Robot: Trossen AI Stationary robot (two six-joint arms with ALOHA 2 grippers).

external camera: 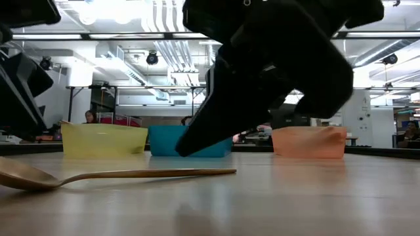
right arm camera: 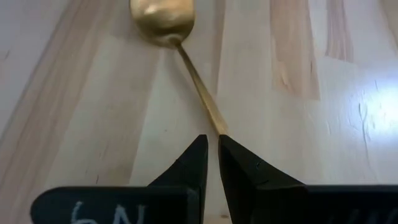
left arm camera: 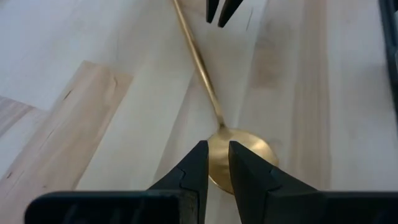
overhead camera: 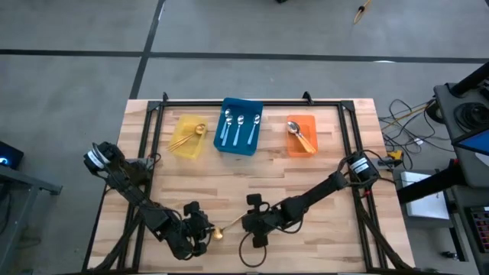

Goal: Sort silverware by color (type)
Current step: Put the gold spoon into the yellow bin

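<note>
One all-gold spoon [overhead camera: 228, 227] lies flat on the wooden table near its front edge, with its bowl [external camera: 20, 176] toward the table's left and its thin handle [external camera: 164, 173] toward the right. My left gripper [left arm camera: 217, 149] hangs just over the bowl [left arm camera: 252, 155], slanting down, with only a narrow slit between its fingers. My right gripper [right arm camera: 212, 142] comes from the right, also slanting down, its shut tips right at the handle's free end [right arm camera: 219, 129]. In the low view the spoon rests on the table with nothing on it.
Three bins stand in a row at the far side. The yellow bin [overhead camera: 188, 136] holds gold spoons, the blue bin [overhead camera: 239, 126] silver spoons, and the orange bin [overhead camera: 302, 135] gold-handled ones. Bare wood lies between the bins and the grippers. A black frame [overhead camera: 252, 101] borders the table.
</note>
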